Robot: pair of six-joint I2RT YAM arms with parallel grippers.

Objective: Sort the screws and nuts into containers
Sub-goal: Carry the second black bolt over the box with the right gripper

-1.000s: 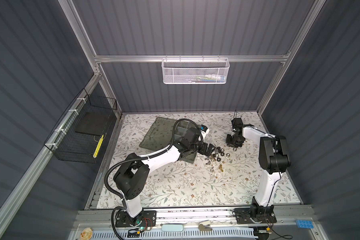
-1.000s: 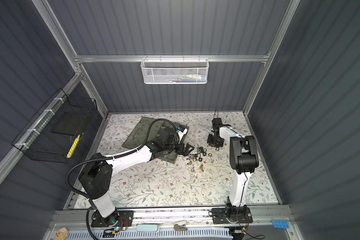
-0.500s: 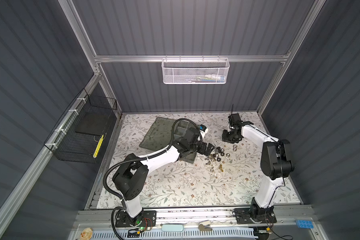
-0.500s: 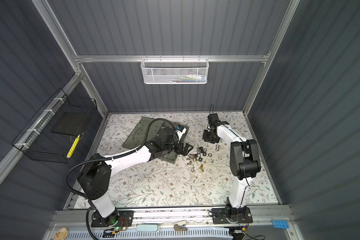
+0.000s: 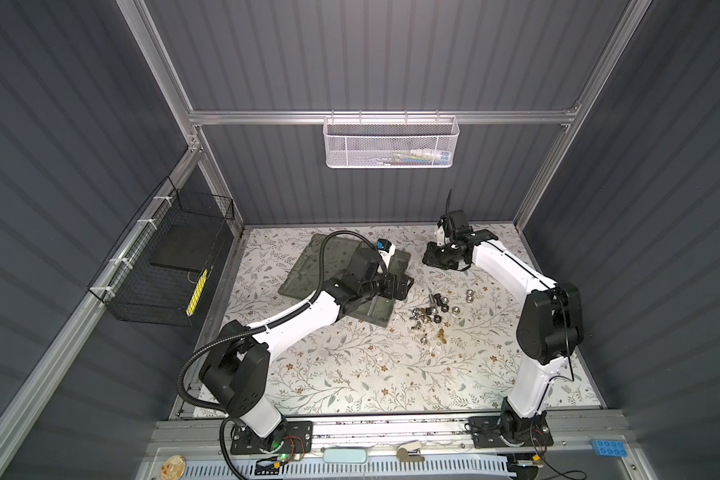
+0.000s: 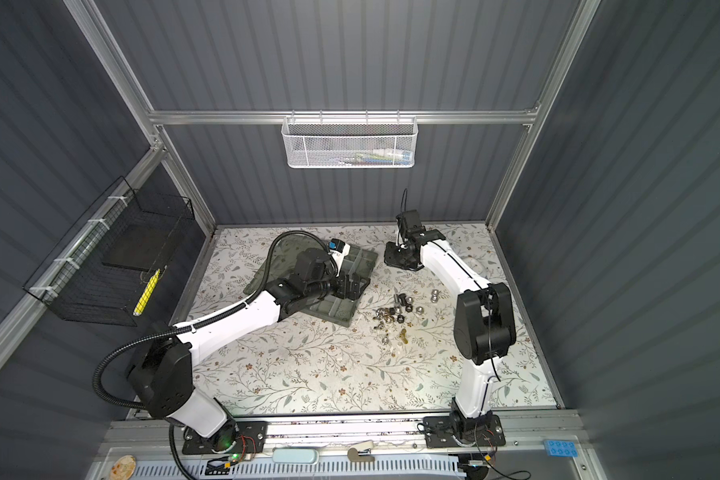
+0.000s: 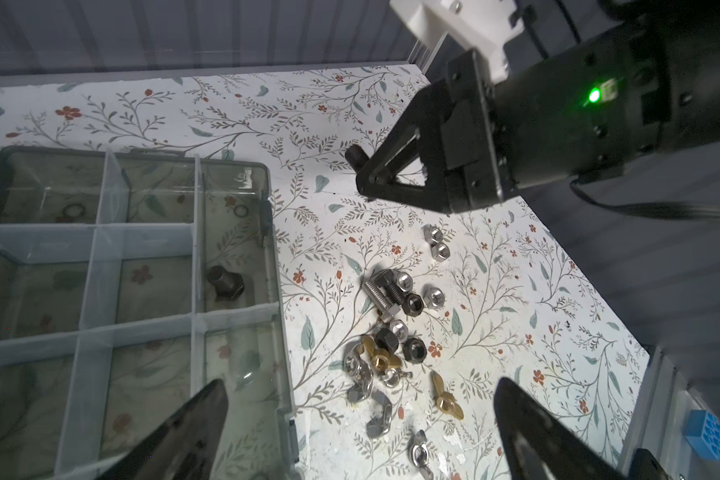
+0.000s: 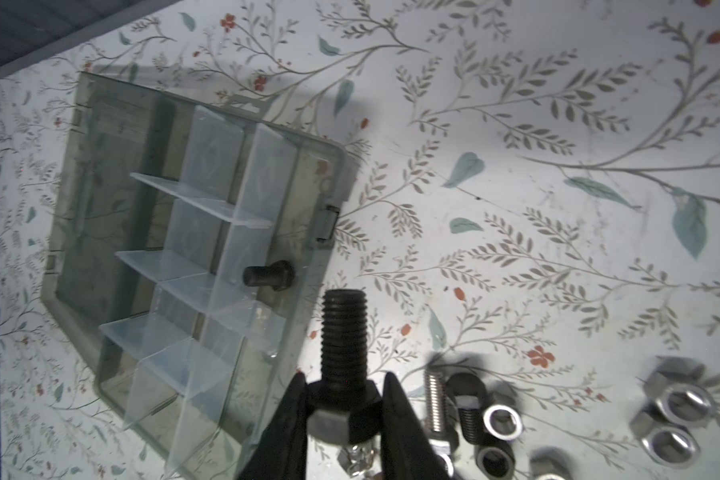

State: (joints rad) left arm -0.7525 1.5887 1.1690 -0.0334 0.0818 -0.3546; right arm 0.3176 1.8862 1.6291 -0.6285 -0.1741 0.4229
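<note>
In both top views I see the box [image 5: 381, 314] [image 6: 341, 318] lying open on the flowered surface [image 5: 350, 374], with the heap of nuts and bolts [image 5: 431, 313] loose on the surface just beside its divided half. The left fingers [image 5: 400, 286] hang over the box edge that faces the heap. The right fingers [image 5: 430, 261] sit just off the box's far corner, and from up here I cannot tell what they carry. On the left wrist camera the left fingers [image 7: 184, 432] stand wide apart with nothing gripped, one over the box and the other out past the heap. A stored bolt [image 7: 225, 284], black, lies in a compartment along the box's outer wall. On the right wrist camera the right fingers [image 8: 287, 424] are clamped on the hex head of the held bolt [image 8: 344, 340], also black. Its threaded shank sticks out past their tips, in the air just outside the box wall, near the compartment holding the stored bolt.
</note>
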